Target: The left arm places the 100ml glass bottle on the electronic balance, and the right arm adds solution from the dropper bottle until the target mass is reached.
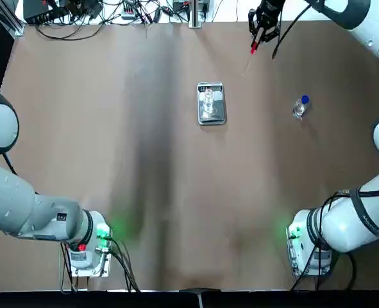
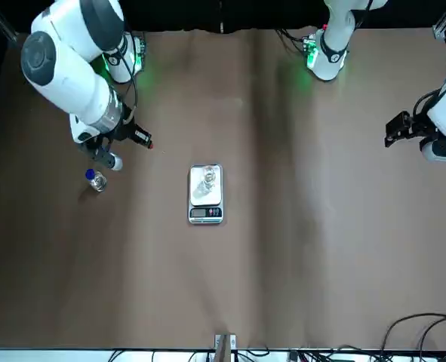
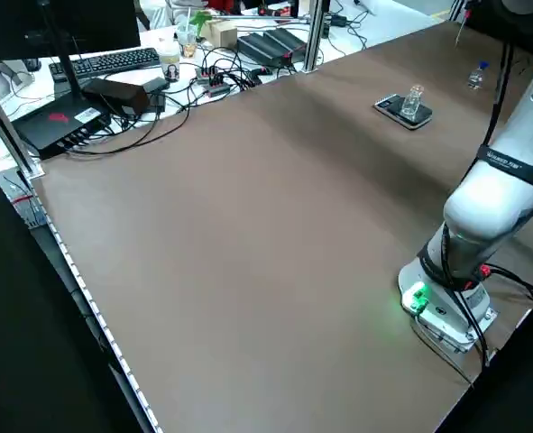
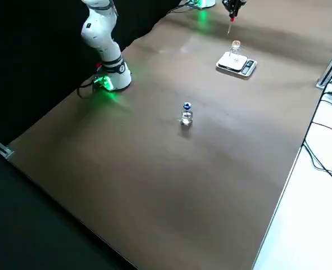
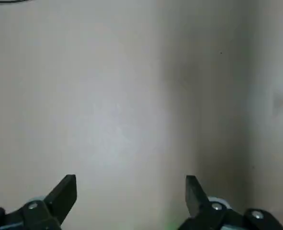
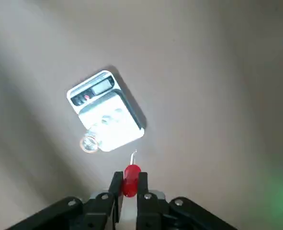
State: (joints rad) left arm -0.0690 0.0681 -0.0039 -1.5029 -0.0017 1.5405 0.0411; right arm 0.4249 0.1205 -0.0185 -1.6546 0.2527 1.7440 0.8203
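Right gripper (image 6: 130, 178): closed on the red rubber bulb of a dropper with a slim clear glass stem (image 6: 131, 188); held above the table, beyond the balance and to its right as you face it from the robot's side. Stem points downward; whether it carries liquid, you cannot tell.

Left gripper (image 5: 131, 178): fingers spread, nothing between them; withdrawn over the table's left side, well apart from the balance.

Small clear colourless glass bottle, uncapped (image 4: 235, 50): upright on the weighing plate, the left arm's share apparently done.

Electronic balance, small silver-grey rectangle with shiny metal plate and dark display strip (image 2: 206, 213): near mid-table, display end toward the far edge. Reading not legible to you.

Small clear dropper bottle with blue collar (image 1: 300, 108): standing on the table right of the balance, its dropper out.

Step in hand, by judgement: carrying the dropper to the receiving bottle. Your next move: bring the stem over the open mouth, align it, then squeeze the bulb lightly, watching the mass.

Hazards: the narrow mouth and transparent glass make alignment hard; a low stem could knock the bottle or disturb the weighing; early pressure could spill drops on the plate.

Surroundings: black cables (image 3: 171, 113) along the far edge, outside your apparent path.
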